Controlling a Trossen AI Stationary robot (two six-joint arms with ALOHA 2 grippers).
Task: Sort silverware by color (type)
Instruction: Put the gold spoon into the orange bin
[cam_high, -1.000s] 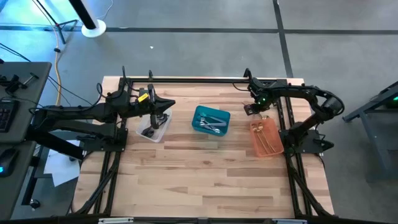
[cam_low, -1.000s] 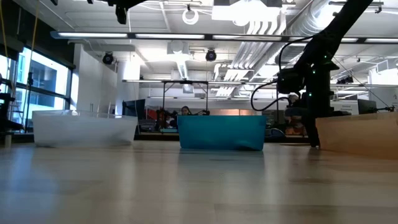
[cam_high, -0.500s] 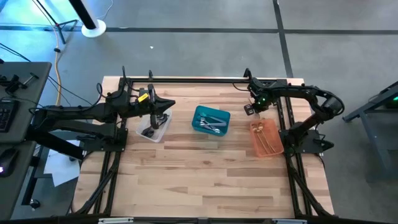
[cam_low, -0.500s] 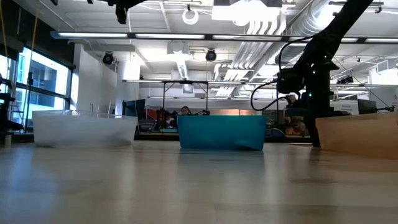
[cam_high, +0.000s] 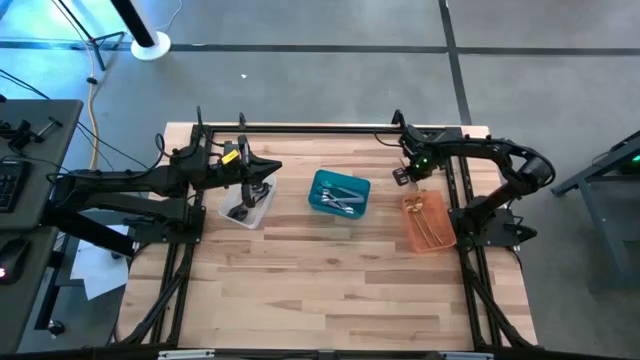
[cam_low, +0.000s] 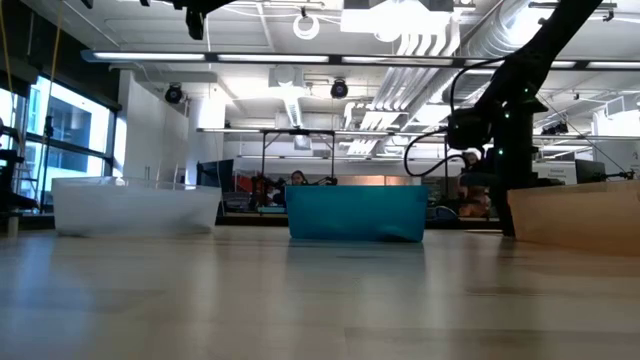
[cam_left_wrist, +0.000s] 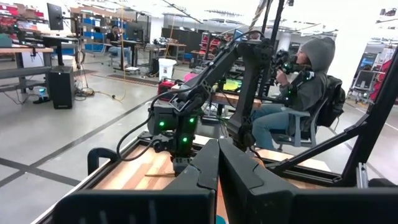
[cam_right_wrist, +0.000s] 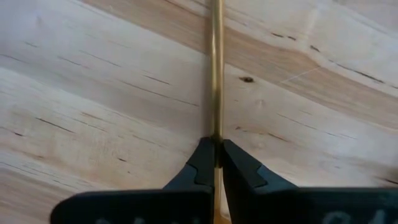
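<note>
My right gripper (cam_high: 405, 178) points down at the table's far right, just beyond the orange bin (cam_high: 428, 222), and is shut on a thin gold-toned utensil (cam_right_wrist: 216, 74) that lies on the wood. More gold pieces (cam_high: 430, 225) lie in the orange bin. Silver pieces (cam_high: 342, 200) lie in the teal bin (cam_high: 318, 190), and dark pieces (cam_high: 240, 212) lie in the clear bin (cam_high: 258, 212). My left gripper (cam_left_wrist: 217, 168) hangs level above the clear bin, shut, with nothing in it. My right gripper pinches the gold utensil's slim shaft (cam_right_wrist: 216, 134) between its two fingertips (cam_right_wrist: 202, 163). The fingers come from above, pointing down, one on each side of the shaft. The utensil lies flat on the table, its length running on past the fingers.
The three bins stand in a row across the far half of the table. Black frame rails (cam_high: 330, 127) run along the far edge and both sides. The near half is bare wood (cam_high: 330, 290). A seated person (cam_left_wrist: 298, 93) shows beyond the table.
</note>
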